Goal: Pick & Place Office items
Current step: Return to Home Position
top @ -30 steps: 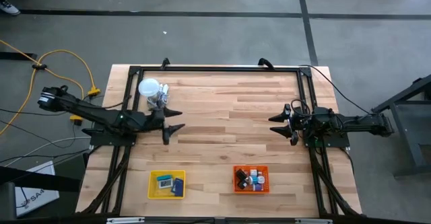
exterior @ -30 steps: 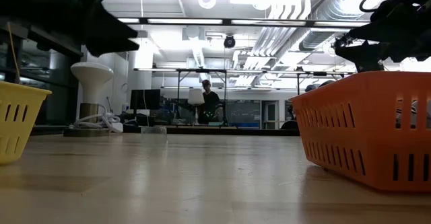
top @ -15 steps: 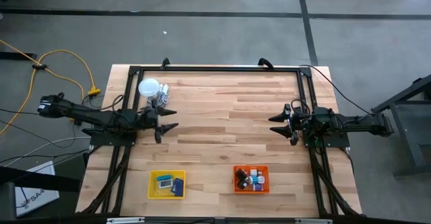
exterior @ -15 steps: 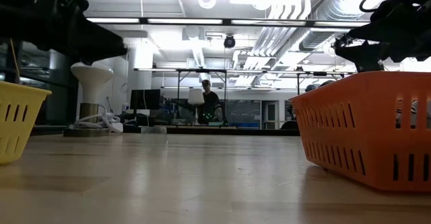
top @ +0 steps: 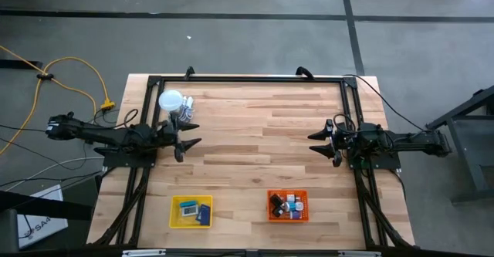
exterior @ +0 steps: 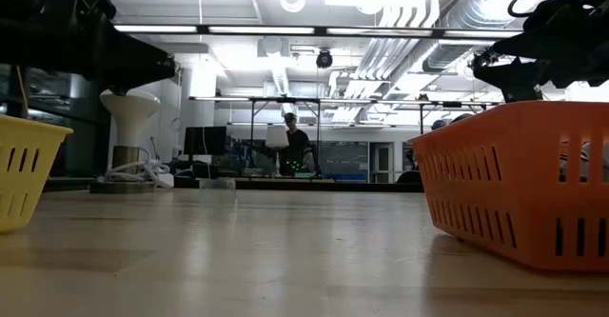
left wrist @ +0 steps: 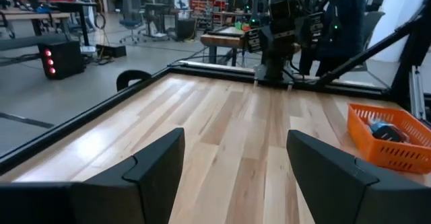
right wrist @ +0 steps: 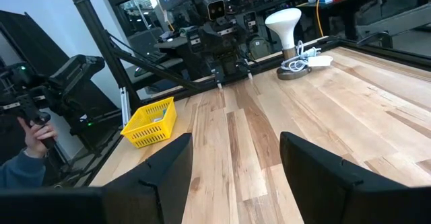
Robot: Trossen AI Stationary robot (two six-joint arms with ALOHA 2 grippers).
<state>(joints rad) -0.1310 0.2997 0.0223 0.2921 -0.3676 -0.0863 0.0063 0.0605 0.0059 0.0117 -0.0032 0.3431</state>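
Seen from overhead, the left gripper hangs over the left side of the table, mid-height in the frame and just below the white globe. Its fingers are spread apart and hold nothing. The right gripper sits opposite, at the right side, also spread and empty. The two point at each other, well apart.

The office items lie in the trays. Most are jumbled in the orange tray, lower centre-right. A few, one white-and-teal and one blue, lie in the yellow tray, lower left of centre.

In the low view the yellow tray is at the left edge and the orange one fills the right. A person stands far back at centre. At the lower left of the right wrist view, a hand grips something dark.
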